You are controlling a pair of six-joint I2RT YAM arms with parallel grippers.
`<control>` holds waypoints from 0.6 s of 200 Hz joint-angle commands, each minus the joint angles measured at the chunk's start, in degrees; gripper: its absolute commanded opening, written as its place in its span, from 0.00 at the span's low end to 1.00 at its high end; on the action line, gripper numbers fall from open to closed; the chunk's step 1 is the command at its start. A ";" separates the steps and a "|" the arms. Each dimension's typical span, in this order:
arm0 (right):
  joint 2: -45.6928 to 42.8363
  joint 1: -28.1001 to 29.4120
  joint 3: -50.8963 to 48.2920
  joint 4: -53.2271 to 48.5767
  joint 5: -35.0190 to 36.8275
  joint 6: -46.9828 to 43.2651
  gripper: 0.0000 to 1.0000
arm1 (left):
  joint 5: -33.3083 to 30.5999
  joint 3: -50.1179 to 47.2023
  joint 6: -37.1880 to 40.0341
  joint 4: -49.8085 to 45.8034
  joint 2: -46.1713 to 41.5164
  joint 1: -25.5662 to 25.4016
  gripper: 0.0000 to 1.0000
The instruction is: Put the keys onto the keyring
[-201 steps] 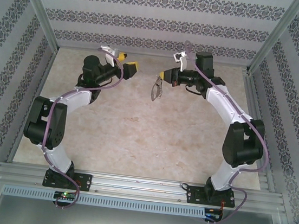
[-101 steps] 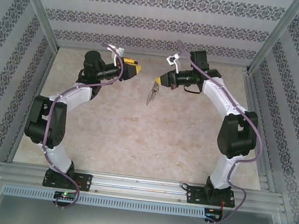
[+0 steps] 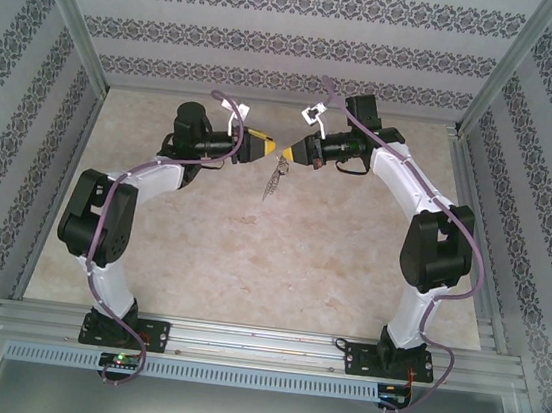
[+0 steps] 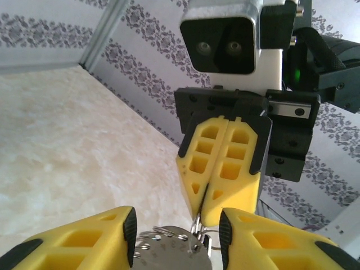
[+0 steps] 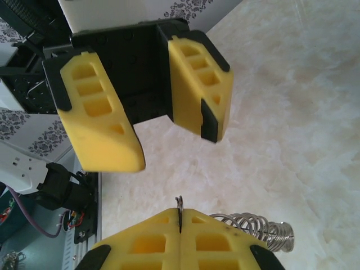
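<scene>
Patterned walls [image 3: 276, 45], marbled table [image 3: 249, 259], right end effector [image 3: 288, 155] clamped on keyring [image 3: 274, 180], left end effector [image 3: 268, 148] apart around it

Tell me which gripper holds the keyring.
The right gripper: its fingers are shut together, pinching the keyring, which hangs below. The left gripper faces it with fingers apart.

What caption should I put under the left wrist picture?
Open left gripper straddles the keyring dangling from the shut right gripper.
</scene>
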 commanded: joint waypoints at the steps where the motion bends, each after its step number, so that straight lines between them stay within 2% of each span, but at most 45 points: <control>1: -1.52 0.32 0.31 -0.59 -2.95 -1.90 0.00 | 3.58 2.07 -3.90 4.28 1.08 -0.74 0.41; 89: -1.46 0.15 0.37 0.25 -3.40 -1.80 0.00 | 6.83 2.41 -6.48 7.49 2.82 -2.17 0.33; 120: -1.45 -0.08 0.01 0.97 -3.19 -1.42 0.00 | 8.06 2.05 -9.09 11.31 3.61 -2.37 0.27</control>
